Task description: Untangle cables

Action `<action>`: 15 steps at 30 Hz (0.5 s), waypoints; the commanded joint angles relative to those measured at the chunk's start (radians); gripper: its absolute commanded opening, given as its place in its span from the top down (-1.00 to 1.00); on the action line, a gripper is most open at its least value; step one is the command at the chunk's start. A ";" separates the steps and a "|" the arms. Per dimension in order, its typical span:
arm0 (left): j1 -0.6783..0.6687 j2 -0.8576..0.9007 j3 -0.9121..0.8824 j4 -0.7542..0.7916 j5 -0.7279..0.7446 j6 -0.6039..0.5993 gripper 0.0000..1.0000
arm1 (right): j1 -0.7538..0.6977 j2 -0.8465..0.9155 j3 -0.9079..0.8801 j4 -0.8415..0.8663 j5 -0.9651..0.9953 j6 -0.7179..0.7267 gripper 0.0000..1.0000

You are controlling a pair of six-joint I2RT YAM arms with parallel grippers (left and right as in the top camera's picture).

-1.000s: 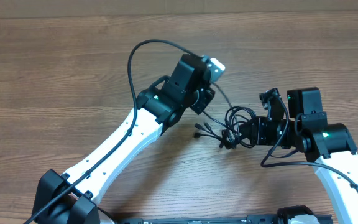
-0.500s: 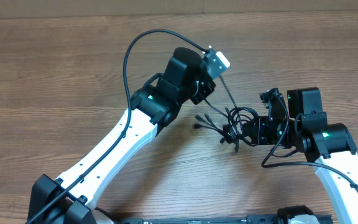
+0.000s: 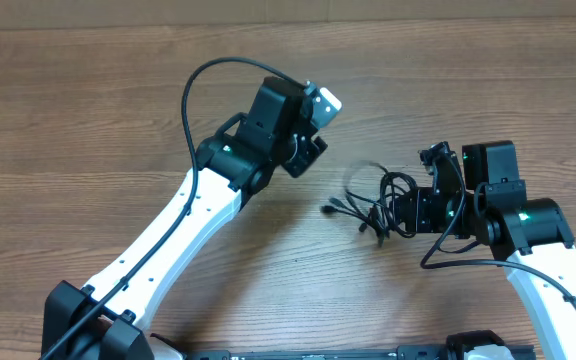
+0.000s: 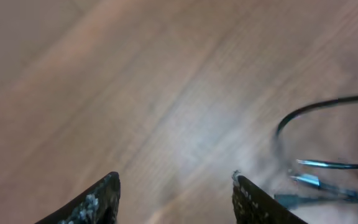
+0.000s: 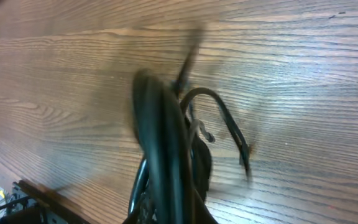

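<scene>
The cables [image 3: 373, 205] are a bunch of thin black loops with small plug ends, held above the wooden table by my right gripper [image 3: 408, 212]. That gripper is shut on the bunch; in the right wrist view the cables [image 5: 163, 143] rise out of its jaws [image 5: 173, 214] and hide the fingertips. My left gripper [image 3: 306, 158] hangs up and to the left of the bunch, apart from it. In the left wrist view it [image 4: 176, 182] stands open with only bare table between its fingers, and a cable loop [image 4: 303, 112] with plug ends [image 4: 328, 165] lies to its right.
A thick black wire [image 3: 193, 90] arcs over the left arm and belongs to the robot. The wooden table [image 3: 88, 110] runs out to the left and the back. The arm bases stand at the front edge.
My left gripper has opened and let go of a cable strand, then pulled away up and to the left. The strand has dropped back by the bunch. The right arm has held still.
</scene>
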 commanded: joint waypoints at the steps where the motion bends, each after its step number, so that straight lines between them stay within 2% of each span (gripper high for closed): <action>1: 0.006 -0.032 0.011 -0.037 0.100 -0.026 -0.33 | -0.003 -0.010 0.003 0.006 0.002 0.013 0.92; 5: 0.006 -0.032 0.011 -0.097 0.146 -0.029 -0.48 | -0.003 -0.010 0.003 0.006 0.003 0.013 0.92; 9: 0.006 -0.032 0.011 -0.150 0.293 -0.050 -0.76 | -0.003 -0.010 0.003 0.011 0.003 0.032 0.92; 12: 0.006 -0.032 0.011 -0.175 0.411 -0.129 -0.77 | -0.003 -0.010 0.003 0.031 0.003 0.072 0.92; 15: 0.006 -0.032 0.011 -0.200 0.463 -0.308 -0.88 | -0.003 -0.010 0.003 0.050 0.003 0.106 0.92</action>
